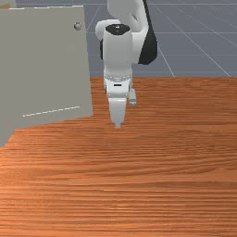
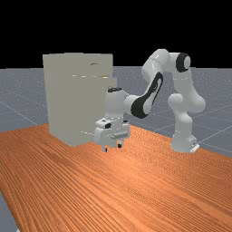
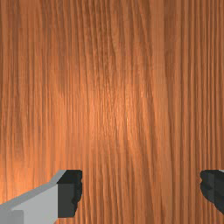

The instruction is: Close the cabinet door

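front view's left: flat pale-grey cabinet door (image 1: 46, 69) w/ small round metallic knob (image 1: 77, 26), just beside white two-finger gripper (image 1: 117, 125), which is spread wide, nothing held. prob. best: get on door's outer side, press flat nr knob-side edge, slow, w/o snagging knob.

Your wooden desk (image 1: 139, 185) is orange-brown, streaked with darker wavy grain. You have a plain grey-beige, boxy cabinet (image 2: 59, 90) and matching flat door (image 1: 46, 65), a white jointed arm (image 2: 183, 84) with black patches, and black-tipped, pale grey fingers (image 3: 41, 203).
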Robot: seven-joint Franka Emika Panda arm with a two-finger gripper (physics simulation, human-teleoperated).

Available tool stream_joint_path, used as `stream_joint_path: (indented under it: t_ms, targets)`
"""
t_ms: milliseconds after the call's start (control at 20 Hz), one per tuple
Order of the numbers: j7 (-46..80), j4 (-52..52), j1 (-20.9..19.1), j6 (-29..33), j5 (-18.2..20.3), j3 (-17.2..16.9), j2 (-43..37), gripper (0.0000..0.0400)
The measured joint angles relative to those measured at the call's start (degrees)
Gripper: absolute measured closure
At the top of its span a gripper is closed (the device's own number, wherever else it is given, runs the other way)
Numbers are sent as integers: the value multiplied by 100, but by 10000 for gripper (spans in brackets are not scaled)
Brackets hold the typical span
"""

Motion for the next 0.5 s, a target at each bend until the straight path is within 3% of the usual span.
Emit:
stream_joint_path:
  t_ms: [50, 150, 300, 350, 400, 500]
  targets:
    - [45, -29, 21, -70, -97, -59, -5, 151]
    - [263, -63, 8, -215, -145, -171, 8, 56]
    - [357, -73, -12, -282, -162, -222, 9, 12]
    - [1396, -279, 115, -892, -153, -365, -326, 163]
    - [2392, -228, 208, -1471, -60, -481, -570, 255]
    - [4299, 54, 307, -2330, 277, -683, -682, 346]
